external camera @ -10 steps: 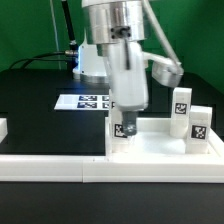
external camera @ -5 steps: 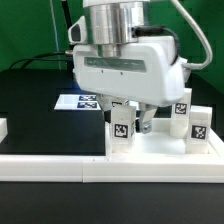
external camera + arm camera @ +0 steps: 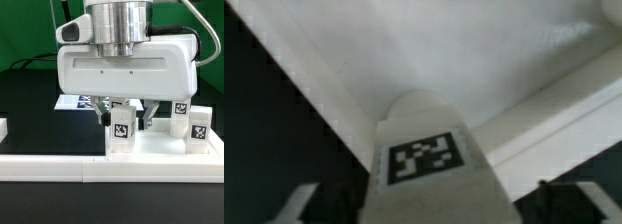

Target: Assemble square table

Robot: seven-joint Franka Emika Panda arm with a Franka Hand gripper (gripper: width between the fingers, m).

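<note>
above the tabletop (image 3: pixel 150 148), the fingers (image 3: pixel 126 116) have been turned, spread open astride the leg (image 3: pixel 120 130), ungripped.

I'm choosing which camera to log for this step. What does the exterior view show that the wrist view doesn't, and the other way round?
Only the exterior view shows the gripper body from outside, two more tagged legs standing at that view's right and the marker board behind. Only the wrist view shows the leg's rounded tip and tag close up, with both fingertips flanking it, though contact is not clear. Both show that tagged leg and the white tabletop beneath it.
</note>
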